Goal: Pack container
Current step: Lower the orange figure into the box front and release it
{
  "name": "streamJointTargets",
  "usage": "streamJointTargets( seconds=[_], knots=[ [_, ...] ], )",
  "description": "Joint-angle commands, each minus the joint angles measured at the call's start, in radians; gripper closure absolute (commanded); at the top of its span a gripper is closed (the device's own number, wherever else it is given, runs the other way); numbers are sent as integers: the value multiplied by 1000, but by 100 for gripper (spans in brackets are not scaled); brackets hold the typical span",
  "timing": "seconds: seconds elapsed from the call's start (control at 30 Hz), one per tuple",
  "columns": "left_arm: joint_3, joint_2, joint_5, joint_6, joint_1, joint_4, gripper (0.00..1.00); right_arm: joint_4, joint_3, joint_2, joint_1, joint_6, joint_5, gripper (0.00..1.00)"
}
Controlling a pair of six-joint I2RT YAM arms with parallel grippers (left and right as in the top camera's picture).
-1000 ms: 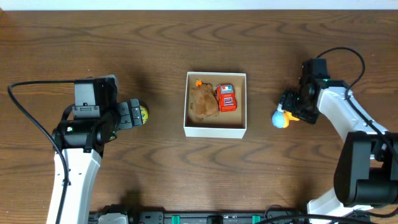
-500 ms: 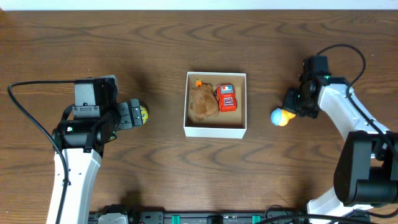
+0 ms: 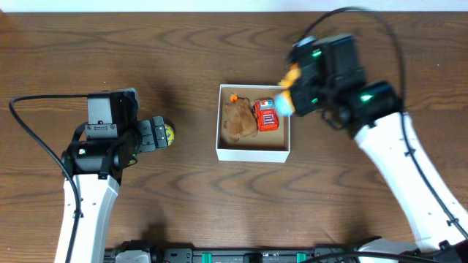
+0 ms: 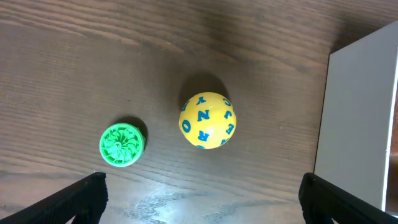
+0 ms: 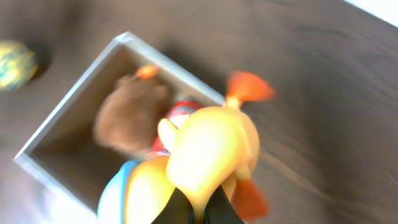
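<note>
The box [image 3: 252, 154] sits in the middle of the desk [image 3: 183, 212], its white walls around a brown cardboard floor. Inside it a brown plush toy [image 3: 238, 119] lies on the left and a red toy car [image 3: 267, 115] on the right, touching each other.

The right hand [image 3: 292, 91] is clenched on a yellow toy duck [image 3: 287, 98] with blue and orange parts, held in the air over the box's far right corner. In the right wrist view, which is blurred, the dark fingers [image 5: 180, 211] pinch the duck [image 5: 211, 149] from below, and the box [image 5: 68, 112] with the plush toy [image 5: 127, 118] lies beneath it.

The left hand [image 3: 156, 134] is well to the left of the box, with nothing in it and its fingers [image 4: 81, 199] spread wide. Between them on the desk rests a yellow ball [image 4: 208, 120] with blue letters, and a small green round thing [image 4: 122, 144] lies near it on the left, apart from it. The box's white wall [image 4: 357, 118] shows at the right edge of the left wrist view.
</note>
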Motion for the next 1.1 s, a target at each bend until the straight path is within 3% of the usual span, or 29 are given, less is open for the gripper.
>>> streamJointTargets(
  seconds=[0.0, 0.27, 0.8, 0.83, 0.9, 0.97, 1.0, 1.07],
  knots=[
    [19, 1, -15, -2, 3, -2, 2, -3, -32, 29, 94, -77, 10, 99],
    [19, 1, -15, -2, 3, -2, 2, 0, -120, 111, 195, -55, 6, 99],
    [19, 1, -15, -2, 3, -6, 2, 26, -156, 194, 193, 13, 78, 98],
    [19, 1, -15, -2, 3, -6, 2, 27, -164, 194, 191, 40, 111, 91],
    [19, 1, -15, -2, 3, -7, 2, 26, -176, 194, 188, 61, 144, 67],
    [19, 1, -15, -2, 3, -6, 2, 26, -179, 194, 187, 61, 143, 52],
    [19, 1, -15, -2, 3, -6, 2, 28, -179, 194, 187, 60, 143, 39],
    [19, 1, -15, -2, 3, -6, 2, 39, -179, 193, 186, 52, 151, 37]
  ],
)
